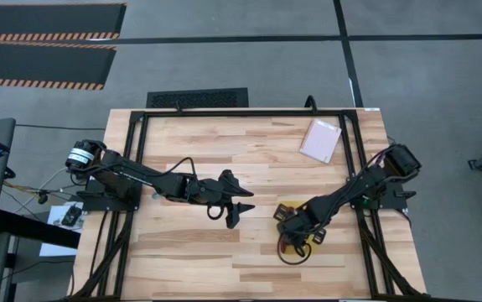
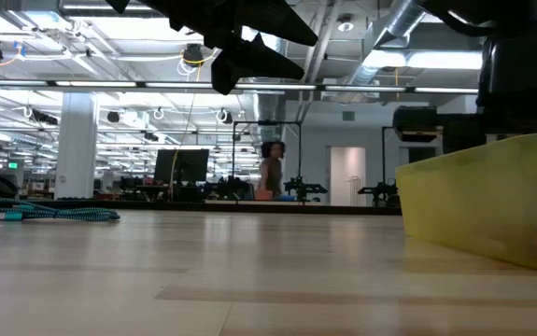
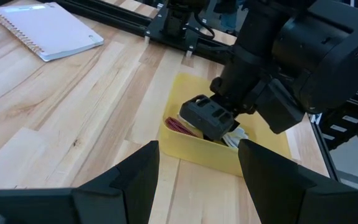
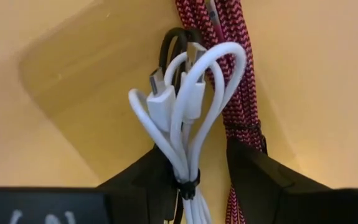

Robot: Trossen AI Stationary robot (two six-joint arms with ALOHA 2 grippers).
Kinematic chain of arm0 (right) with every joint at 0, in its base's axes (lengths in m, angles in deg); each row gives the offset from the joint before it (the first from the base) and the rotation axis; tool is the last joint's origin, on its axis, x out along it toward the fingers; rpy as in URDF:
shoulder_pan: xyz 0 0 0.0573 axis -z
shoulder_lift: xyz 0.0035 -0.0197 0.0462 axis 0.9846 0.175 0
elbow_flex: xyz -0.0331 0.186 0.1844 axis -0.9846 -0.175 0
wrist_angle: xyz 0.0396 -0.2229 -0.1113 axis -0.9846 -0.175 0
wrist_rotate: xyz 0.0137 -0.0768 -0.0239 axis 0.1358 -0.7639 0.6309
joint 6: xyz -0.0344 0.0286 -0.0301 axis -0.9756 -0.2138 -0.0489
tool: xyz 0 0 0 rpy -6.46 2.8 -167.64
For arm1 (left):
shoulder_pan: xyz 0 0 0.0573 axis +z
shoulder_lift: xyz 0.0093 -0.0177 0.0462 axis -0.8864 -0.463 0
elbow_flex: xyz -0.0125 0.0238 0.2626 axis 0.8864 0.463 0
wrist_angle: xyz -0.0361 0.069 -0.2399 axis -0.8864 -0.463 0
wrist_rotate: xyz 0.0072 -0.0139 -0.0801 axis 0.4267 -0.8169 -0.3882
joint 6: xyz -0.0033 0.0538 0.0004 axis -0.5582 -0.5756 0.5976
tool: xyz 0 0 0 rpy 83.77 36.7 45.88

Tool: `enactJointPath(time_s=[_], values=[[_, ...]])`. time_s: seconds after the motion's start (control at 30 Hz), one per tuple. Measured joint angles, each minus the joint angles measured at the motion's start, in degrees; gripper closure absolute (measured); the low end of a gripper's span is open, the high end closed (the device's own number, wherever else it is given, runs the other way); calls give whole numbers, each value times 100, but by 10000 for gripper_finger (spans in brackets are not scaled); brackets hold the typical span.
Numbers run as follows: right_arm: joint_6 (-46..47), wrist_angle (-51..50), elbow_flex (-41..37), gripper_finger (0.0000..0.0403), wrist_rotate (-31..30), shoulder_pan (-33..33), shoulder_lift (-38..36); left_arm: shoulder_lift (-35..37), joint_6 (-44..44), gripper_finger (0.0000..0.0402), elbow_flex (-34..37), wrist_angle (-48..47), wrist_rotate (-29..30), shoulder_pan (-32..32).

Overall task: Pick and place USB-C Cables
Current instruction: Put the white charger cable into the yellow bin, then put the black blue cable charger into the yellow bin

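Note:
My right gripper reaches down into the yellow tray, open. In the right wrist view the white cable bundle lies between its fingers on the tray floor. The red cable lies beside it, and a black loop shows behind. The same red cable and white cable appear in the left wrist view. The teal cable lies flat on the table. My left gripper hovers open above the table's middle, left of the tray. My right gripper comes from above into the tray. Its open fingers stand on either side of the white bundle, near the tied part. The bundle lies close against one finger; I cannot tell whether it touches. A gap shows toward the other finger.
A pale pink spiral notebook lies near the table's far right corner. A dark cable loop pokes over the tray's near side. Bare wood stretches between the two arms and along the near edge. A person stands far off in the room.

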Motion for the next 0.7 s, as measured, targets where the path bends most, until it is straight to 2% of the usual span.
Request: enactJointPath(time_s=[0.37, 0.7], values=[[25, -689, 614, 223, 31, -7, 16, 0, 0, 193, 0, 0, 0, 0], [516, -1424, 904, 225, -119, -4, 9, 0, -2, 193, 0, 0, -2, 0]])
